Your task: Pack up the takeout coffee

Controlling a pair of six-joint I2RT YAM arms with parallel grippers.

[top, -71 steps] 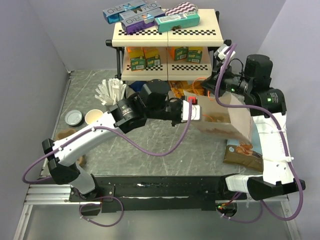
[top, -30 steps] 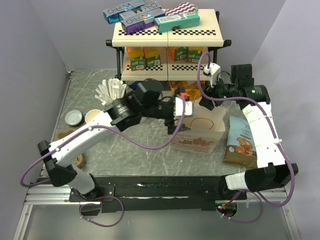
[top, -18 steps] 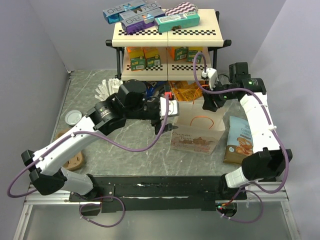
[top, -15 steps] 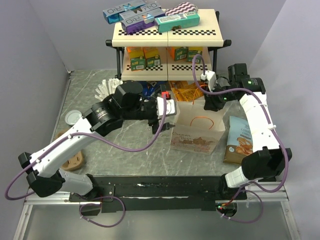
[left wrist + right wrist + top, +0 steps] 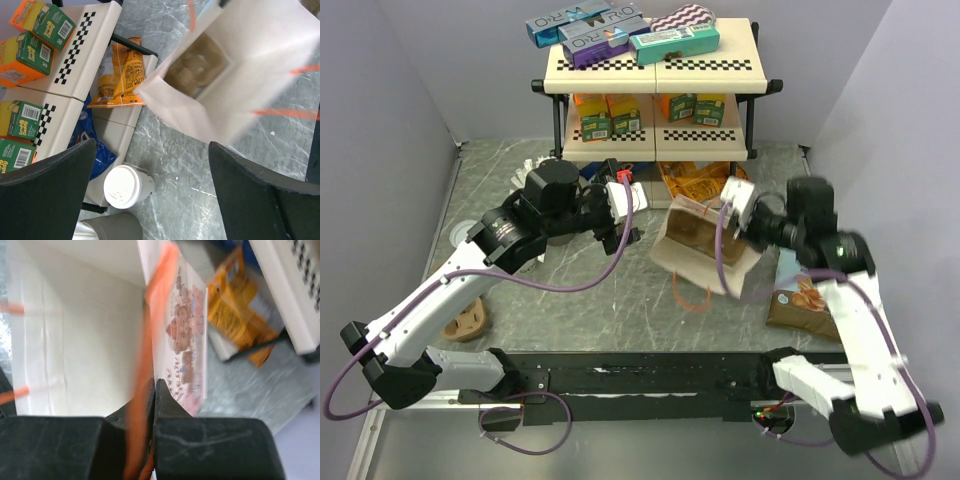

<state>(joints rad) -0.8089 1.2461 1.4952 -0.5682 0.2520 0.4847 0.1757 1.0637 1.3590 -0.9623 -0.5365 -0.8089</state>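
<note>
The takeout coffee is hidden: my left arm covers its spot at the table's left in the top view. My right gripper [image 5: 725, 212] [image 5: 154, 385] is shut on the rim and orange handle of a white paper bag [image 5: 700, 245] [image 5: 75, 330], which hangs tilted with its mouth facing the left arm. My left gripper [image 5: 617, 215] [image 5: 152, 145] stands wide open and empty, left of the bag [image 5: 240, 65] and above bare table. Below it, by the shelf leg, stands a white cup with a lid on it [image 5: 122, 186].
A two-level shelf [image 5: 655, 75] with boxes lines the back. An orange snack bag [image 5: 122, 75] lies under it, beside a grey cup [image 5: 107, 229]. A chip bag [image 5: 805, 300] lies at the right, and a flat grey lid [image 5: 457, 232] at the left.
My right gripper has shut on the bag's rim and tipped it over, from upright to tilted. My left arm has drawn back to the left, now open.
</note>
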